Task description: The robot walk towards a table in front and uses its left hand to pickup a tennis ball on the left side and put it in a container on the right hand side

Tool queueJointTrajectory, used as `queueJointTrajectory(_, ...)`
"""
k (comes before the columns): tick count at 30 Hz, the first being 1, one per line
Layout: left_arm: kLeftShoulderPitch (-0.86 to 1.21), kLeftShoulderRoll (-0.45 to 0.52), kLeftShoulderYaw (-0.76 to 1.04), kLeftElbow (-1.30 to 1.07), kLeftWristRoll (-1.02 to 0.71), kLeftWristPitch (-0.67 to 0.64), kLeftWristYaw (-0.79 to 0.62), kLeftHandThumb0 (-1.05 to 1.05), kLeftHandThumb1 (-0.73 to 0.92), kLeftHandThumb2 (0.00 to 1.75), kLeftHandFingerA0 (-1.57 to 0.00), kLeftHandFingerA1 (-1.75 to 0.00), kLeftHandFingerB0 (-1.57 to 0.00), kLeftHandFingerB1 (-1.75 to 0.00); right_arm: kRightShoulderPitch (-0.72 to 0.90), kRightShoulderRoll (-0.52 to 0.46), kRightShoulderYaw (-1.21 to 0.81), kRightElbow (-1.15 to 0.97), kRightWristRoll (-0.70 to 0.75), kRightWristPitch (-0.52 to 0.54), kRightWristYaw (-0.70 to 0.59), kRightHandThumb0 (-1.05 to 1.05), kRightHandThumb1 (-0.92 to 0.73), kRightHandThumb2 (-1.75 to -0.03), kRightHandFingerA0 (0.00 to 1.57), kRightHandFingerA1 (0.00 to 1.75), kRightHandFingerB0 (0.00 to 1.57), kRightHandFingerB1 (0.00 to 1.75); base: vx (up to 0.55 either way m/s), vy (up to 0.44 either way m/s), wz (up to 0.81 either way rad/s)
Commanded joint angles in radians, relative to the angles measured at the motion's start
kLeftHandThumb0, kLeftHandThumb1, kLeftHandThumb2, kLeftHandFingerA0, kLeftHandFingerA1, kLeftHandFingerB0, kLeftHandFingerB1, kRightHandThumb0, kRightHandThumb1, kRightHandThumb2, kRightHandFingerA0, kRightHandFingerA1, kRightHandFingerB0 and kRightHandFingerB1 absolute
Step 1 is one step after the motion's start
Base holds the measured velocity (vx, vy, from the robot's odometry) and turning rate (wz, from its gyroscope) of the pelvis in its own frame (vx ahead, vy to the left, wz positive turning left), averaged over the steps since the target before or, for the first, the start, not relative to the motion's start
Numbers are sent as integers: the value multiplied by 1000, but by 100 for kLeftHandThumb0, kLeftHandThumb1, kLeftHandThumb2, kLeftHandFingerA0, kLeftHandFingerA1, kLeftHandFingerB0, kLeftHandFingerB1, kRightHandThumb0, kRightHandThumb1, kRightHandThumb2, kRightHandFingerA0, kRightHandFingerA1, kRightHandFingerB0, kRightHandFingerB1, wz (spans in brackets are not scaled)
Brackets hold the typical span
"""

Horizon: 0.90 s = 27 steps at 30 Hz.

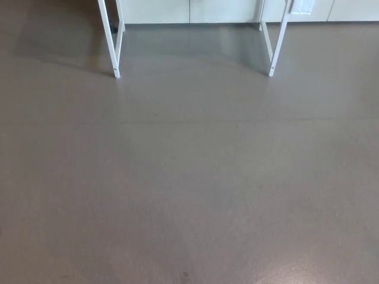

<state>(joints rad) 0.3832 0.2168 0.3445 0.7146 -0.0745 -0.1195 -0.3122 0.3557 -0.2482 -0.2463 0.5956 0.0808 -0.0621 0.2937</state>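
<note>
Grey floor before white table legs.
Floor (189, 177) fills the frame in front of the table legs (116, 44); a second leg pair (273, 47) stands to their right, with white panels (189, 10) behind. Neither hand is in frame, so their state cannot be told; the tennis ball is out of sight.

From here I see only white bench legs (114, 64), cut off by the top edge, its surface out of frame, pale cabinet fronts (225, 10) behind likewise cropped

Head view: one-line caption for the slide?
Approach phase: grey floor ahead, white table legs at the top edge; ball, container and hands out of view.
</note>
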Motion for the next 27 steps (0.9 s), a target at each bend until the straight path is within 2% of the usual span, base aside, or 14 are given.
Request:
queueJointTrajectory(1, 20, 10, 4, -36, -53, -29, -43, 0, 44, 89, -25, -57, -12, -48, 12, -18, -8, -20, 35, 4, 40, -22, -44, -59, 52, 51, 45, 46, 0, 0, 0)
queueJointTrajectory(6, 9, 14, 2, -28, -56, -18, -35, 1, 44, 89, -25, -57, -12, -48, 2, -13, -16, -15, 47, 19, 42, -20, -43, -58, 53, 51, 45, 45, 0, 0, 0)
queueJointTrajectory(15, 15, 17, -2, -17, -53, -36, -34, -1, 44, 89, -24, -56, -12, -48, 5, -20, -9, 9, 39, -19, 54, -25, -41, -60, 52, 53, 44, 47, 38, 14, -8)
queueJointTrajectory(20, 19, 20, -2, -19, -63, -38, -48, -1, 44, 89, -23, -56, -12, -48, 24, -14, -10, -35, 49, 8, 47, -21, -44, -58, 51, 51, 45, 46, -13, 9, 7)
queueJointTrajectory(27, 11, 26, -4, -5, -73, -37, -60, -1, 45, 89, -21, -55, -10, -47, 22, -11, -13, -28, 61, -5, 56, -20, -44, -58, 51, 53, 44, 46, 59, 214, -7)
